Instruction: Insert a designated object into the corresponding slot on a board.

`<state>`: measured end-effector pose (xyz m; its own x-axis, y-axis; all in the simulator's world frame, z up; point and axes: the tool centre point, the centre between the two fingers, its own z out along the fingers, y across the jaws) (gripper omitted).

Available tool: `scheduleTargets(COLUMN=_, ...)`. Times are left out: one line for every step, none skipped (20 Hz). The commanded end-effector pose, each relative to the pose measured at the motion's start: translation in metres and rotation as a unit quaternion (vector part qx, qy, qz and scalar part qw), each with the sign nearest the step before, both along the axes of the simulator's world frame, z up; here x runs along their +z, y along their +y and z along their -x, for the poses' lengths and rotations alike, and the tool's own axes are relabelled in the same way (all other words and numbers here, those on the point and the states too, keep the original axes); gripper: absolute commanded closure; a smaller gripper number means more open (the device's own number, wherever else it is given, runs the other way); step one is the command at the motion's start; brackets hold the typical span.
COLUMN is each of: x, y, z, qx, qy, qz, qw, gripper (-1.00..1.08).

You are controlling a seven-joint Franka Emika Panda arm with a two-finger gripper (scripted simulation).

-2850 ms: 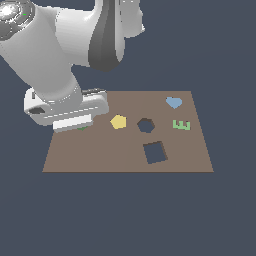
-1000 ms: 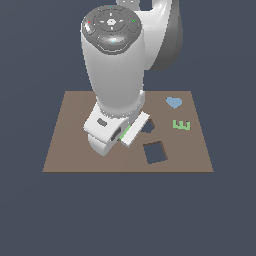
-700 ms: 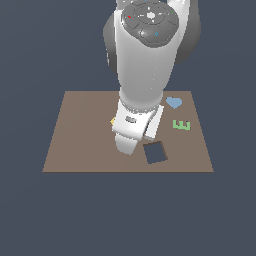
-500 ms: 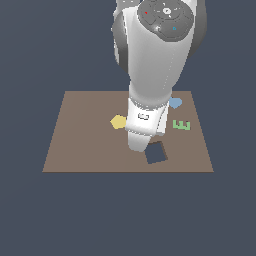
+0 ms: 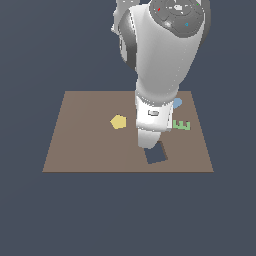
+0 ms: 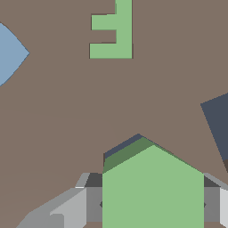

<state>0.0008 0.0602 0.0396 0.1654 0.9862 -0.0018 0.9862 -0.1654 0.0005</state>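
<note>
My gripper (image 6: 152, 202) is shut on the green hexagonal block (image 6: 151, 182), with a grey finger (image 6: 67, 208) on either side of it. The block sits directly over the hexagonal hole (image 6: 121, 148) in the brown board (image 6: 58, 111); only a dark sliver of that hole shows past the block's edge. I cannot tell whether the block touches the board. In the exterior view the arm's hand (image 5: 149, 131) stands low over the middle of the board (image 5: 80, 145) and hides the block and the hexagonal hole.
A yellow pentagonal piece (image 5: 118, 121) lies to the exterior view's left of the hand. A green "E" piece (image 5: 181, 125) (image 6: 113, 31) and a blue piece (image 5: 177, 103) (image 6: 9, 53) lie to its right. The square hole (image 5: 156, 155) (image 6: 218, 120) is just in front.
The arm has swung from the board's left side to its middle, carrying the green block, and has come down over the hexagonal hole, which it now covers.
</note>
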Motion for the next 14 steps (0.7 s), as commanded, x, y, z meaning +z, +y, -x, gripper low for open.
scheduleTargets(x=-0.0041, y=0.0, z=0.0007, qx=0.001, qy=0.0, qz=0.0, qw=1.0, gripper=1.08)
scheduleTargets(x=-0.0068, y=0.0001, z=0.0011, qx=0.002, qy=0.0, qz=0.0, qw=1.0, gripper=1.08)
scheduleTargets(x=-0.0084, y=0.0002, z=0.0014, qx=0.002, qy=0.0, qz=0.0, qw=1.0, gripper=1.08)
scheduleTargets(x=-0.009, y=0.0, z=0.0014, qx=0.002, qy=0.0, qz=0.0, qw=1.0, gripper=1.08)
scheduleTargets(x=-0.009, y=0.0, z=0.0014, qx=0.002, qy=0.0, qz=0.0, qw=1.0, gripper=-0.92)
scheduleTargets(x=-0.009, y=0.0, z=0.0014, qx=0.002, qy=0.0, qz=0.0, qw=1.0, gripper=-0.92)
scheduleTargets(x=-0.009, y=0.0, z=0.0014, qx=0.002, qy=0.0, qz=0.0, qw=1.0, gripper=-0.92)
scheduleTargets(x=-0.009, y=0.0, z=0.0014, qx=0.002, qy=0.0, qz=0.0, qw=1.0, gripper=-0.92)
scheduleTargets(x=-0.009, y=0.0, z=0.0014, qx=0.002, qy=0.0, qz=0.0, qw=1.0, gripper=-0.92)
scheduleTargets(x=-0.009, y=0.0, z=0.0014, qx=0.002, qy=0.0, qz=0.0, qw=1.0, gripper=-0.92)
scheduleTargets(x=-0.009, y=0.0, z=0.0014, qx=0.002, qy=0.0, qz=0.0, qw=1.0, gripper=-0.92)
scheduleTargets(x=-0.009, y=0.0, z=0.0014, qx=0.002, qy=0.0, qz=0.0, qw=1.0, gripper=-0.92)
scheduleTargets(x=-0.009, y=0.0, z=0.0014, qx=0.002, qy=0.0, qz=0.0, qw=1.0, gripper=-0.92)
scheduleTargets(x=-0.009, y=0.0, z=0.0014, qx=0.002, qy=0.0, qz=0.0, qw=1.0, gripper=-0.92)
